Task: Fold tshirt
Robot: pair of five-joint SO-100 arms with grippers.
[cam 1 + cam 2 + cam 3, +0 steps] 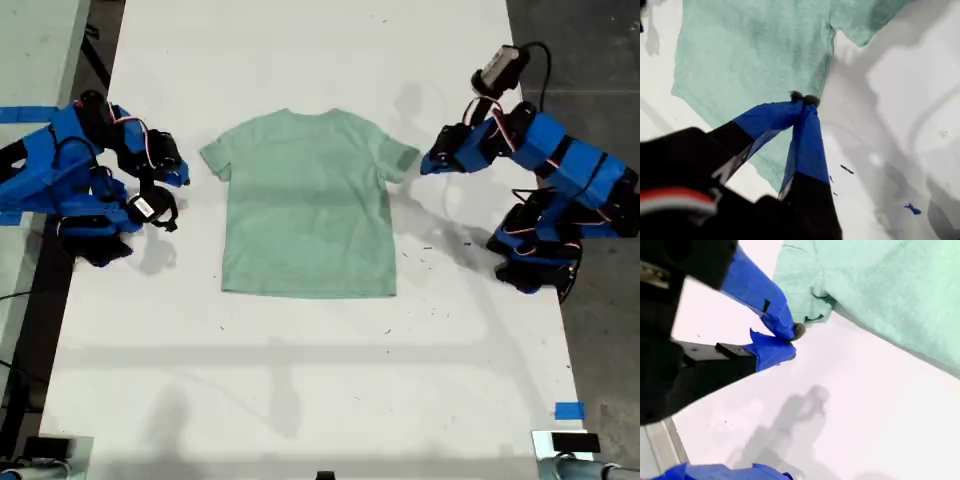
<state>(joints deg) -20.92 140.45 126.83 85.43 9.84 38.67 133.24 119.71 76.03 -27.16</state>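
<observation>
The pale mint-green tshirt [305, 205] lies flat and spread out on the white table, neck toward the far side. My first gripper [425, 165] is at the exterior view's right, just off the sleeve on that side. In the first wrist view its blue-taped fingers [802, 99] are shut and empty above the tshirt [750, 55] side edge. My second gripper [184, 180] is at the exterior view's left, a little short of the other sleeve. Its tips [792, 340] are shut with nothing held, beside the sleeve of the tshirt [880, 285].
The white table [300, 380] extends well around the shirt. Small dark specks [430, 245] lie on it to the exterior view's right of the shirt. A blue tape piece [568, 410] sits at the exterior view's near right corner.
</observation>
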